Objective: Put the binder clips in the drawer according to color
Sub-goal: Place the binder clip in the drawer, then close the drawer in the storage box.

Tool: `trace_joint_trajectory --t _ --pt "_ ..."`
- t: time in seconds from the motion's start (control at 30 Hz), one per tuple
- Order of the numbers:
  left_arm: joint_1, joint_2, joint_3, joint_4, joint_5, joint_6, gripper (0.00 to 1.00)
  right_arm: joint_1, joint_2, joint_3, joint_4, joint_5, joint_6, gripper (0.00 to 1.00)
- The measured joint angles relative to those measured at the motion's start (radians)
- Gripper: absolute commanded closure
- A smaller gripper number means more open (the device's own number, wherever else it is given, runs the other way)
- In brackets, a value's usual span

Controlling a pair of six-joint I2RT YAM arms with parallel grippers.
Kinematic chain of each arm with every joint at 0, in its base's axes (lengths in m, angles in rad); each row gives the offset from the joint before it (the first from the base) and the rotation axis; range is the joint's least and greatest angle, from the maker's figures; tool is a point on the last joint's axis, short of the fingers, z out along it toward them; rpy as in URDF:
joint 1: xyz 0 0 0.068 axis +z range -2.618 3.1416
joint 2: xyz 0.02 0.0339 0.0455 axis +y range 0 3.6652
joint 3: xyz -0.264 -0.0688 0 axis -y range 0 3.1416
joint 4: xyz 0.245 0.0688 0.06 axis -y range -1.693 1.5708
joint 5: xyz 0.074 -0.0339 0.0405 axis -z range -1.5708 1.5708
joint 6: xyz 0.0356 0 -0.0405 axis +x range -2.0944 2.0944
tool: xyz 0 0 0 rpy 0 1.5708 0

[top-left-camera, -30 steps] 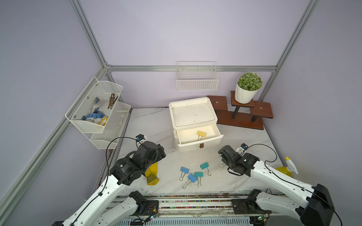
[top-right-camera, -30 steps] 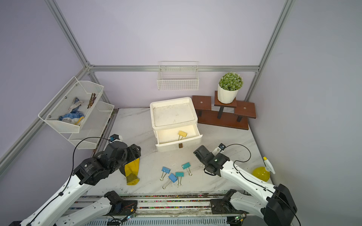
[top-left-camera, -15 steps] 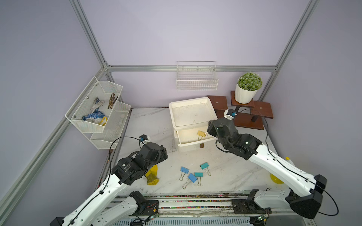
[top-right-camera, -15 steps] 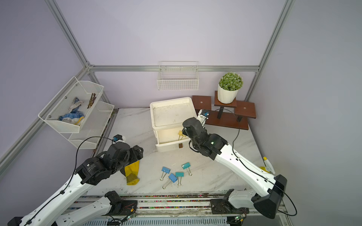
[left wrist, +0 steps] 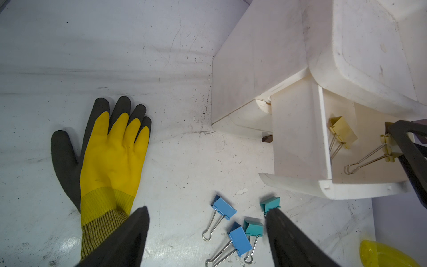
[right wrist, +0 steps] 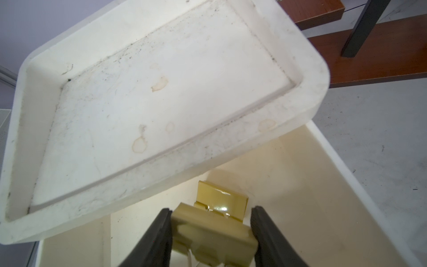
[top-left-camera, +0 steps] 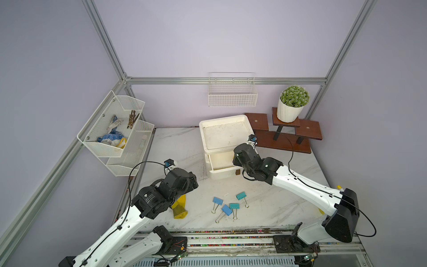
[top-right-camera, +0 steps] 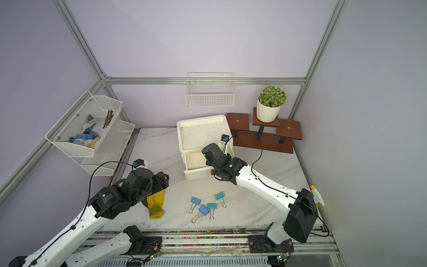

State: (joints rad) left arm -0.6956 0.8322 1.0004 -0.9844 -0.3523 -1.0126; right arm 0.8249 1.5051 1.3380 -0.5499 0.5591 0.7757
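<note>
1 pale yellow clip (right wrist: 215, 240), silver-handled, in right end effector (right wrist: 211, 209).

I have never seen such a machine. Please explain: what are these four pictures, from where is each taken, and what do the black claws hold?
This is a robot with two white arms; each ends in a gripper with two black fingers. Two pictures look down on the whole scene from above; two come from cameras on the wrists. On the marble table lie two light blue clips, two teal clips and a yellow glove. The white drawer unit has one drawer open, with a pale yellow clip lying inside. The right gripper is shut on a second pale yellow clip at that drawer. The left gripper is open and empty, over the table near the glove.
</note>
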Motion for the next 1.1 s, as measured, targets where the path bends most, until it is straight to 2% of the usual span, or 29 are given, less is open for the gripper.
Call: trace_joint_trajectory --t 0.07,0.1,0.27,0.43,0.47,0.6,0.7,0.83,1.1 --pt "0.000 0.000 0.001 0.000 -0.002 0.000 0.17 0.000 0.010 0.007 -0.004 -0.004 -0.006 0.28" --pt "-0.001 0.000 0.002 0.000 -0.003 0.000 0.17 0.000 0.010 0.010 -0.004 -0.005 -0.012 0.25" --pt "-0.001 0.000 0.002 0.000 -0.011 0.001 0.16 0.000 -0.033 0.014 -0.029 -0.020 -0.020 0.22" --pt "-0.001 -0.012 0.002 0.000 -0.021 0.002 0.16 0.000 -0.233 -0.051 -0.018 -0.082 -0.032 0.33" --pt "-0.001 -0.018 0.002 0.000 -0.022 0.002 0.16 0.000 -0.302 -0.098 0.003 -0.107 -0.030 0.40" --pt "-0.001 -0.031 0.002 0.000 -0.023 0.002 0.16 0.013 -0.490 -0.330 0.119 -0.234 -0.021 0.53" --pt "-0.001 -0.024 0.002 0.000 -0.023 0.002 0.16 0.031 -0.481 -0.461 0.195 -0.306 -0.012 0.57" --pt "-0.001 -0.021 0.002 0.000 -0.023 0.002 0.16 0.035 -0.426 -0.590 0.288 -0.381 0.006 0.55" --pt "-0.001 -0.018 0.002 0.001 -0.023 0.002 0.16 0.035 -0.411 -0.621 0.441 -0.451 0.034 0.56"
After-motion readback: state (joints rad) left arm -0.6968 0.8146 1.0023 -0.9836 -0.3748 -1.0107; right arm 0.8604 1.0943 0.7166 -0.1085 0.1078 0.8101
